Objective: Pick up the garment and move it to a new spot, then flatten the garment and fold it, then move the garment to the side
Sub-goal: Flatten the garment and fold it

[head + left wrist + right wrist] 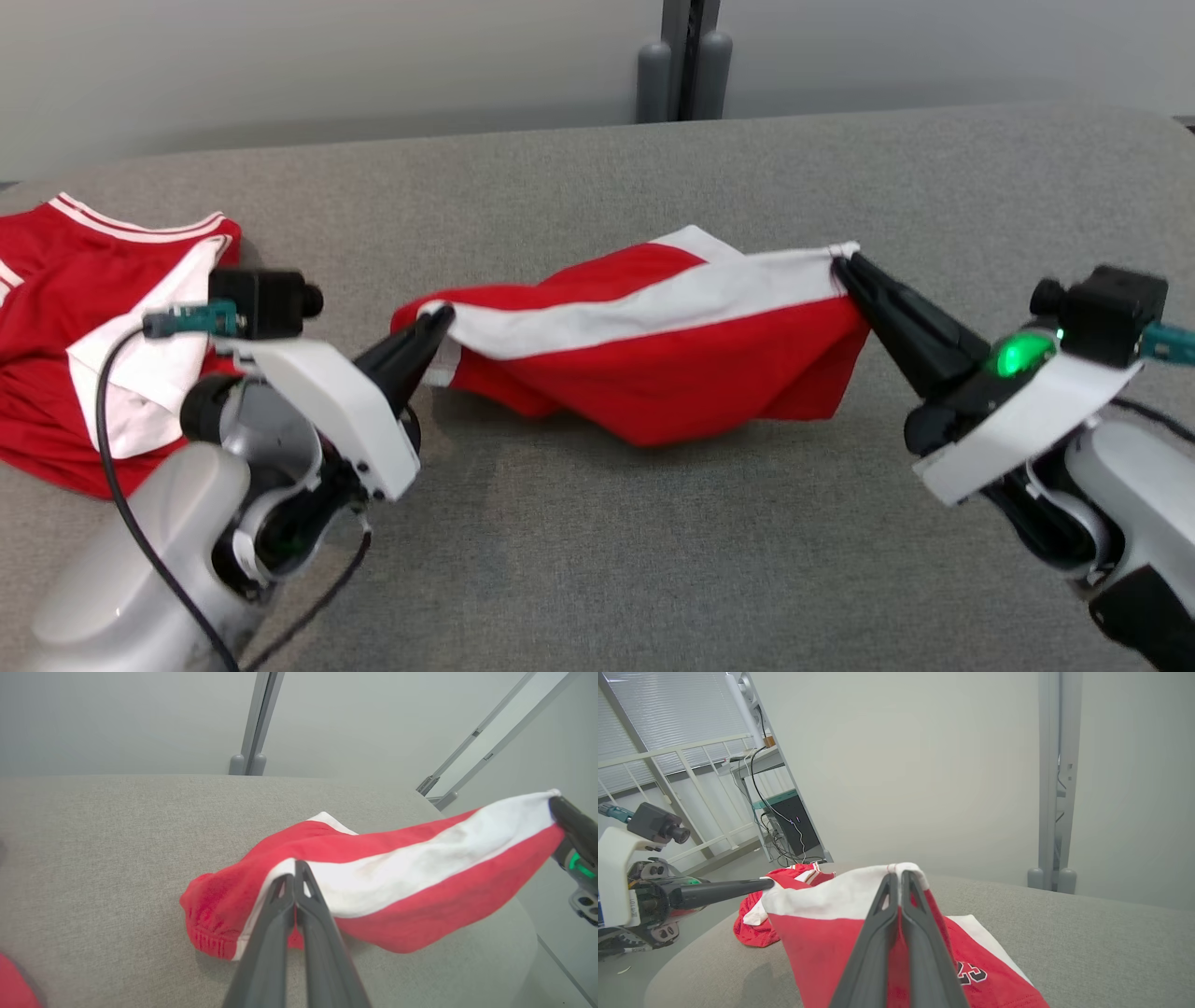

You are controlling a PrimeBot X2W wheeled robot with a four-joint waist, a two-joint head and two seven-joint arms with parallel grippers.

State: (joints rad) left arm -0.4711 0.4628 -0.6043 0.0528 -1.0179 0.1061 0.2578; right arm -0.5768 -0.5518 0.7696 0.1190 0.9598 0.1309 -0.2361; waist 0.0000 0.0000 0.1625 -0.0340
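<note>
White wrist casings (327, 392), dark tapered fingers (896, 313), black cable (99, 411), green light (1022, 355)

Red garment (672, 383) with a white band — grey table (597, 560)

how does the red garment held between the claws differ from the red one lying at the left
The held garment is pinched at both ends by the left claw and right claw; the left garment lies loose on the table. The held garment is stretched long; the left garment is crumpled. The left garment has thin white edge stripes; the held garment a broad white band. Both are red and white.
</note>
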